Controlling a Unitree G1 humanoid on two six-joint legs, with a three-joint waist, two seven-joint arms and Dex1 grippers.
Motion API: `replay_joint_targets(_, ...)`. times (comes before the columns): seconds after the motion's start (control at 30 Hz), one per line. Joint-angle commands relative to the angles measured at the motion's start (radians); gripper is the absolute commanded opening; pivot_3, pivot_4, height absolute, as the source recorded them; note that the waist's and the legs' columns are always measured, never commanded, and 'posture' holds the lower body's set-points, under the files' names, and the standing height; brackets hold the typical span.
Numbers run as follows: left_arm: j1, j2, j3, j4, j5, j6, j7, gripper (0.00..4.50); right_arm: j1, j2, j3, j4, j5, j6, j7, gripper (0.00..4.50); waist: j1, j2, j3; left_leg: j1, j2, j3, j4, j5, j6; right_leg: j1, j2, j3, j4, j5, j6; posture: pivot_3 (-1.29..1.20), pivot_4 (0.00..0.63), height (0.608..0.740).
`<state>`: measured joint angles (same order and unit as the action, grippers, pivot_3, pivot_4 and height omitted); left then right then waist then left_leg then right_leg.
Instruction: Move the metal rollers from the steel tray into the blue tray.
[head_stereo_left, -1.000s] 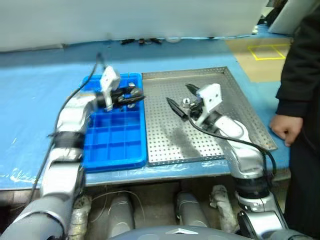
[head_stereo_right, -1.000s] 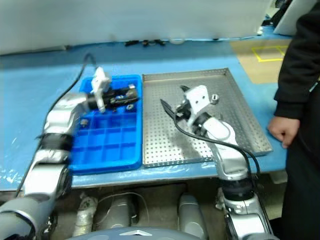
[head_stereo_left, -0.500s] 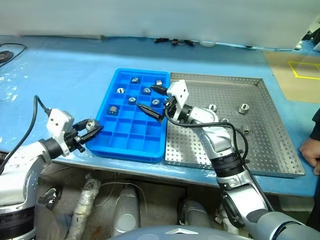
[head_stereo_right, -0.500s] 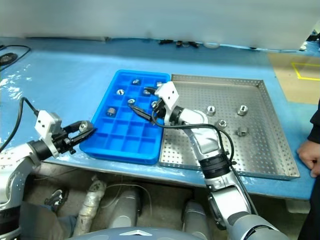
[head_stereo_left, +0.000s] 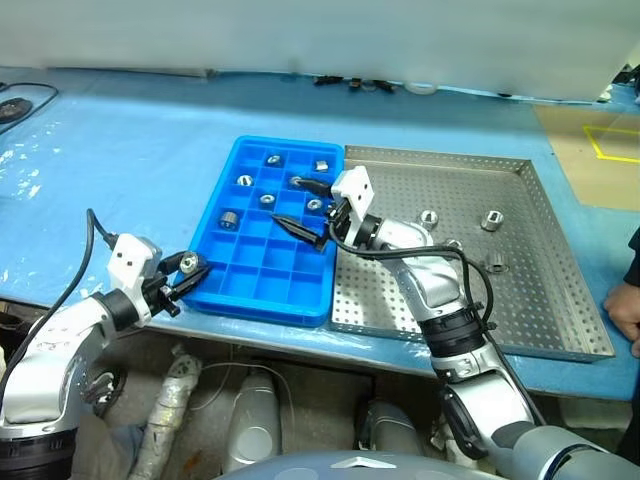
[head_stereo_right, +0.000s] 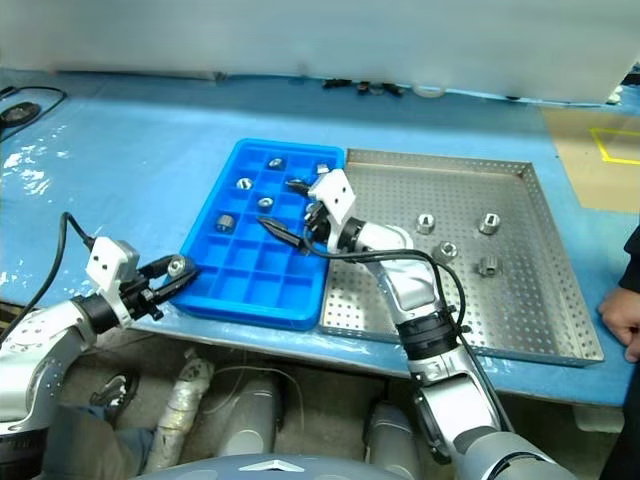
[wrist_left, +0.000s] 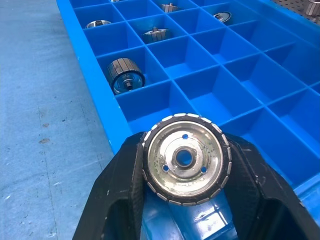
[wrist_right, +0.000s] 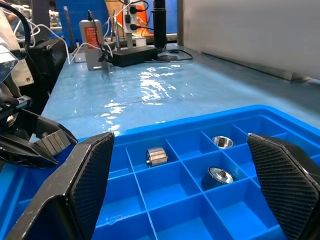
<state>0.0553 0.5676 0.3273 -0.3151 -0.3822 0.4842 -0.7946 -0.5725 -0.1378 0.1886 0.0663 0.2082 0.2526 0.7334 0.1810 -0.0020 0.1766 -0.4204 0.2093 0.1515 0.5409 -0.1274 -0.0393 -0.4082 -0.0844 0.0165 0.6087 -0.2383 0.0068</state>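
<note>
Polished steel, ribbed round its rim: one small silver metal roller (wrist_left: 184, 159) sits clamped between the left gripper (head_stereo_left: 183, 275) fingers beside the near left corner of the bright blue compartmented plastic tray (head_stereo_left: 225, 295). It looks dense, rigid and slippery, best pinched across the rim. The right gripper (head_stereo_left: 303, 207) hangs empty and wide open over that tray's right edge; more rollers lie in the perforated steel tray (head_stereo_left: 560, 320).

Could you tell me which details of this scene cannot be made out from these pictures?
- Left eye view: the blue tray cells beneath the right end effector are covered by its open fingers and arm.
- Left wrist view: the roller clamped in the left end effector hides the near tray corner below it.
- Left eye view: the person's hand is cut off by the picture's edge.
- Left eye view: one of the rollers on the steel tray is partly hidden by the right arm's cable.
</note>
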Motion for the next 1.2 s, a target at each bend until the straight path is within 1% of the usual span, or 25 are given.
replay_joint_targets(0.03,0.004,0.018,-0.009,0.030,-0.025,-0.010,-0.019,2.52,0.001,0.000,-0.013,-0.049,0.019,-0.004,-0.010,4.50,-0.001,0.000,0.000,0.000,0.000,0.000,0.000,0.000,0.000,0.000,0.000,0.000,0.000,0.000,0.000,0.31,0.150,0.740)
replay_joint_targets(0.13,-0.009,0.037,-0.022,0.035,-0.015,-0.010,-0.009,3.39,0.003,-0.002,-0.013,-0.050,0.020,-0.005,-0.016,4.50,-0.002,0.000,0.000,0.001,0.000,0.000,0.000,0.000,0.000,0.000,0.000,0.000,0.001,0.000,0.000,0.30,0.150,0.740)
replay_joint_targets(0.27,-0.046,0.060,-0.022,0.044,-0.035,0.008,-0.006,3.39,0.008,-0.007,-0.014,-0.054,0.018,-0.008,-0.023,4.50,-0.001,0.000,0.000,0.001,0.000,-0.001,0.000,0.001,-0.001,0.000,0.001,0.000,0.002,0.000,0.000,0.29,0.150,0.740)
replay_joint_targets(0.37,-0.110,0.073,-0.006,0.057,-0.058,0.016,0.000,3.39,0.015,-0.014,-0.017,-0.059,0.016,-0.010,-0.029,4.50,-0.002,0.000,0.000,0.001,0.000,-0.001,0.001,0.001,-0.002,0.000,0.001,0.000,0.003,0.000,0.000,0.28,0.150,0.740)
replay_joint_targets(0.47,-0.231,0.083,-0.015,0.095,-0.086,0.035,-0.007,3.39,0.026,-0.025,-0.025,-0.076,0.012,-0.008,-0.044,4.50,0.002,0.000,0.000,0.000,0.001,-0.001,0.002,0.004,-0.005,0.000,0.001,0.000,0.004,0.000,0.000,0.25,0.150,0.740)
replay_joint_targets(0.57,-0.383,0.063,-0.075,0.187,-0.084,0.032,-0.025,3.39,0.034,-0.040,-0.055,-0.102,0.020,0.003,-0.070,4.50,-0.004,0.000,-0.001,0.001,0.000,-0.001,0.003,0.005,-0.006,0.000,0.001,0.000,0.007,0.000,0.000,0.20,0.150,0.740)
replay_joint_targets(0.67,-0.549,0.007,-0.182,0.346,-0.036,-0.022,-0.061,3.39,0.044,-0.059,-0.086,-0.126,0.011,0.006,-0.109,4.50,-0.006,-0.001,-0.001,0.001,-0.001,-0.001,0.004,0.007,-0.007,0.000,-0.001,0.000,0.011,0.000,0.000,0.09,0.150,0.740)
replay_joint_targets(0.73,-0.647,-0.042,-0.261,0.481,0.017,-0.090,-0.097,3.39,0.058,-0.071,-0.104,-0.148,0.002,0.008,-0.141,4.50,-0.014,-0.001,-0.001,0.002,-0.002,-0.001,0.005,0.008,-0.007,-0.001,-0.002,0.001,0.013,0.000,0.000,0.03,0.150,0.740)
replay_joint_targets(0.83,-0.819,-0.149,-0.350,0.748,0.091,-0.225,-0.146,3.39,0.100,-0.091,-0.137,-0.213,-0.010,0.023,-0.198,4.50,-0.031,-0.001,-0.001,0.001,-0.003,0.000,0.005,0.010,-0.007,0.000,-0.004,0.001,0.013,0.001,0.002,-0.06,0.150,0.740)
replay_joint_targets(0.97,-1.053,-0.315,-0.390,1.112,0.153,-0.388,-0.170,3.39,0.181,-0.116,-0.179,-0.320,-0.026,0.055,-0.279,4.50,-0.063,-0.002,-0.001,-0.001,-0.004,0.000,0.006,0.011,-0.006,0.000,-0.004,0.001,0.013,0.004,0.006,-0.25,0.150,0.740)
replay_joint_targets(1.03,-1.155,-0.395,-0.401,1.276,0.194,-0.467,-0.152,3.39,0.238,-0.123,-0.195,-0.394,-0.034,0.080,-0.318,4.50,-0.082,-0.002,-0.001,-0.001,-0.004,0.000,0.006,0.010,-0.004,0.000,-0.004,0.001,0.013,0.005,0.007,-0.27,0.150,0.740)
replay_joint_targets(1.07,-1.189,-0.425,-0.403,1.337,0.211,-0.501,-0.146,3.39,0.260,-0.125,-0.201,-0.422,-0.036,0.090,-0.333,4.50,-0.091,-0.002,-0.001,-0.001,-0.004,0.000,0.006,0.010,-0.003,0.000,-0.004,0.001,0.013,0.005,0.007,-0.35,0.150,0.740)
replay_joint_targets(1.13,-1.253,-0.493,-0.401,1.444,0.237,-0.552,-0.137,3.39,0.311,-0.127,-0.215,-0.490,-0.048,0.116,-0.374,4.50,-0.115,-0.002,-0.001,0.000,-0.004,0.000,0.006,0.008,-0.001,0.001,-0.004,0.001,0.011,0.005,0.007,-0.39,0.150,0.740)
replay_joint_targets(1.2,-1.287,-0.539,-0.397,1.510,0.256,-0.578,-0.149,3.39,0.351,-0.126,-0.225,-0.542,-0.055,0.137,-0.408,4.50,-0.140,-0.002,-0.001,0.000,-0.005,0.000,0.006,0.007,0.001,0.002,-0.003,0.002,0.009,0.005,0.007,-0.46,0.150,0.740)
